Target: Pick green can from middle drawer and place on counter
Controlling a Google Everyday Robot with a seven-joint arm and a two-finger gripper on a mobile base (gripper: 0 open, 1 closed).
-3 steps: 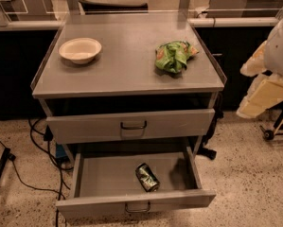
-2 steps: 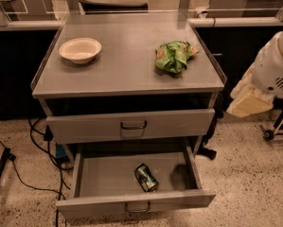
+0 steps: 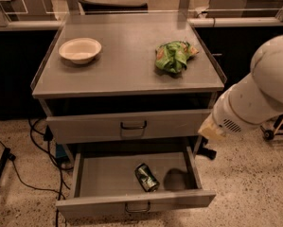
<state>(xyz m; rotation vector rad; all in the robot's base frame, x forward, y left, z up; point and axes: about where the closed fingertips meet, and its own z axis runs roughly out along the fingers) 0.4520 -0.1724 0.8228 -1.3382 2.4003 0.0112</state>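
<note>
The green can [image 3: 146, 177] lies on its side in the open middle drawer [image 3: 93, 176], a little right of the drawer's centre. The drawer's front panel carries a small dark loop handle [image 3: 137, 207]. The counter [image 3: 127, 65] is the grey cabinet top above it. Only my white arm [image 3: 254, 98] shows, coming in from the right, with its beige lower end [image 3: 211, 129] beside the cabinet's right edge, above and right of the can. My gripper itself is that beige end.
A beige bowl [image 3: 80, 49] stands at the counter's back left. A wrinkly green foil snack bag [image 3: 173, 56] lies at its back right. A closed drawer [image 3: 131, 125] sits above the open one. Dark cables [image 3: 37, 145] lie on the floor to the left.
My arm has swung left and down, from beside the counter's right rim to the cabinet's right side near the closed drawer. The can and drawer have not moved.
</note>
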